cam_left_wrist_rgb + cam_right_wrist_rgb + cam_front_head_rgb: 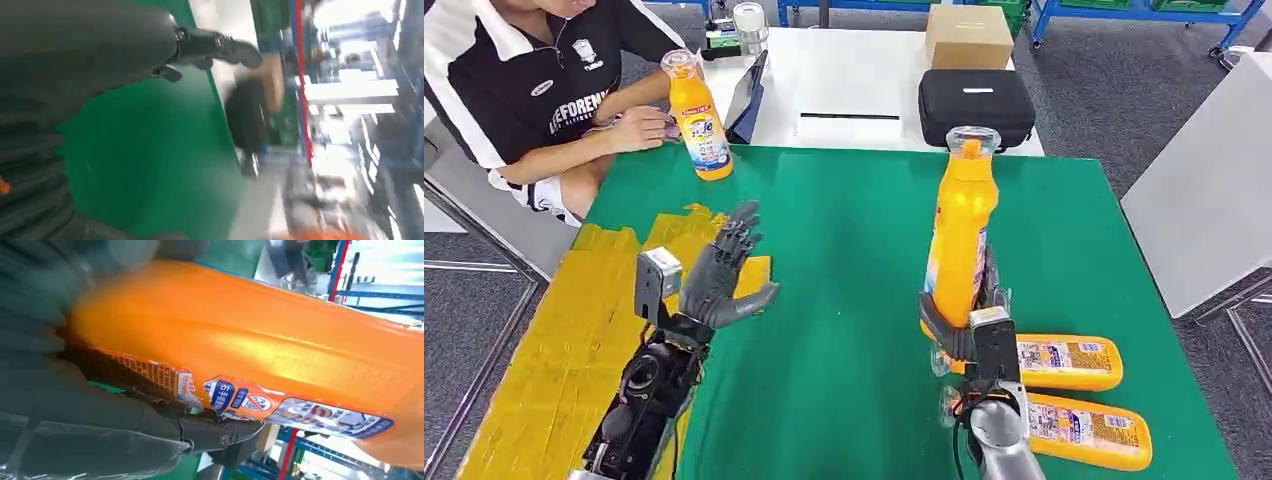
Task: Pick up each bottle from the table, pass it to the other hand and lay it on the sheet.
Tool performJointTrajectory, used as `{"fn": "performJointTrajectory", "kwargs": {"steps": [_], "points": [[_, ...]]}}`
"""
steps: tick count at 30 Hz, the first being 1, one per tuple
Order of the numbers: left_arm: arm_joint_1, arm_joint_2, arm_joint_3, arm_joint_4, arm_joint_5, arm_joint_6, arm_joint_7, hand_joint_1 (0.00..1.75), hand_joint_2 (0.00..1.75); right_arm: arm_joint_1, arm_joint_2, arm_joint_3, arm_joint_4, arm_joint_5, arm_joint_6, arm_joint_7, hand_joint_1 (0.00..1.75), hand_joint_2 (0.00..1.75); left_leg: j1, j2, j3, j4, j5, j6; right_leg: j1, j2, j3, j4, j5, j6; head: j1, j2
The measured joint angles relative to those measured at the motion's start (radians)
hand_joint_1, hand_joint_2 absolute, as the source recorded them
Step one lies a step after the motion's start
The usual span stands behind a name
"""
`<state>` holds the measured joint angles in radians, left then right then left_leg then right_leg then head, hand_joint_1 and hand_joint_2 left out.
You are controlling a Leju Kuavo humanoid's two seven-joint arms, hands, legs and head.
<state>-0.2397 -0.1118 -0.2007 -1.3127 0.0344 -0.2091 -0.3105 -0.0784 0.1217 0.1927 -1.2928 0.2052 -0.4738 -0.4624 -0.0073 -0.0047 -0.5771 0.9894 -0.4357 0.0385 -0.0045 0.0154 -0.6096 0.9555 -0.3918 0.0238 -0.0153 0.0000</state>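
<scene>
My right hand (964,325) grips an orange bottle (961,232) by its lower part and holds it upright above the green table (844,260). Up close, the right wrist view shows that bottle (260,345) and my fingers (220,432) around it. My left hand (724,275) hangs open over the edge of the yellow sheet (574,330), fingers spread, palm facing the bottle. Its fingers (220,45) hold nothing in the left wrist view. Two more orange bottles (1069,362) (1089,432) lie flat at the near right. Another bottle (697,115) stands upright at the far left.
A person (534,80) sits at the far left, a hand beside the standing bottle. Behind the green table is a white table (854,70) with a black case (976,100), a cardboard box (968,35) and a tablet (749,95).
</scene>
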Motion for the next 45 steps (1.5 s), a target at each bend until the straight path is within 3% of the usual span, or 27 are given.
{"fn": "performJointTrajectory", "kwargs": {"steps": [7,12,23,35,36,37,38,39,45], "points": [[0.008,0.008,-0.018,-0.016,0.153,-0.116,0.062,0.0,1.75,-0.021,0.004,0.021,0.026,0.001,0.018,-0.013,1.75,1.75,0.0,0.0,0.0,0.0,0.0,0.0,0.0,-0.001,0.0,0.0,0.0,0.0,0.0,0.0],[-0.006,0.008,-0.052,-0.006,0.208,-0.154,0.111,0.0,1.75,-0.045,0.011,0.076,0.071,0.102,-0.015,-0.026,1.75,1.75,0.0,-0.001,0.0,0.0,0.0,0.0,0.0,-0.001,0.0,0.0,0.0,0.0,0.0,0.0],[-0.063,0.006,-0.096,0.055,0.217,-0.124,0.117,0.0,1.75,-0.066,0.023,0.243,0.188,0.362,-0.093,-0.013,1.75,1.75,0.0,0.0,0.0,0.0,0.0,0.0,0.0,0.0,0.0,0.0,0.0,0.0,0.0,0.0],[-0.085,0.005,-0.097,0.1,0.271,-0.104,0.118,0.0,1.75,-0.074,0.031,0.358,0.241,0.444,-0.115,0.005,1.75,1.75,0.0,0.0,0.0,0.0,0.0,0.0,0.0,0.0,-0.001,0.0,0.0,0.0,0.0,0.0],[-0.087,0.005,-0.098,0.104,0.273,-0.103,0.119,0.37,1.75,-0.076,0.031,0.359,0.244,0.444,-0.117,0.005,1.75,1.75,0.0,-0.001,0.0,0.0,0.0,0.0,0.0,0.0,-0.001,0.0,0.0,0.0,0.0,0.0],[-0.09,0.005,-0.098,0.109,0.282,-0.103,0.119,1.47,1.75,-0.078,0.031,0.36,0.246,0.444,-0.121,0.005,1.75,1.75,0.0,0.0,0.0,0.0,0.0,0.0,0.0,0.0,-0.001,0.0,0.0,0.0,0.0,0.0],[-0.092,0.004,-0.098,0.114,0.291,-0.105,0.12,1.47,1.75,-0.079,0.031,0.363,0.249,0.444,-0.126,0.004,1.75,1.75,0.0,0.0,0.0,0.0,0.0,0.0,0.0,0.0,-0.001,0.0,0.0,0.0,0.0,0.0],[-0.094,0.003,-0.098,0.119,0.298,-0.109,0.12,1.75,1.75,-0.081,0.031,0.367,0.252,0.443,-0.13,0.003,1.75,1.75,0.0,0.0,0.0,0.0,0.0,0.0,0.0,0.0,-0.001,0.0,0.0,0.0,0.0,0.0],[-0.1,-0.002,-0.098,0.135,0.315,-0.118,0.12,1.75,1.75,-0.091,0.03,0.374,0.267,0.438,-0.147,0.003,1.75,1.75,0.0,0.0,0.0,0.0,0.0,0.0,0.0,0.0,-0.001,0.0,0.0,0.0,0.0,0.0]]}}
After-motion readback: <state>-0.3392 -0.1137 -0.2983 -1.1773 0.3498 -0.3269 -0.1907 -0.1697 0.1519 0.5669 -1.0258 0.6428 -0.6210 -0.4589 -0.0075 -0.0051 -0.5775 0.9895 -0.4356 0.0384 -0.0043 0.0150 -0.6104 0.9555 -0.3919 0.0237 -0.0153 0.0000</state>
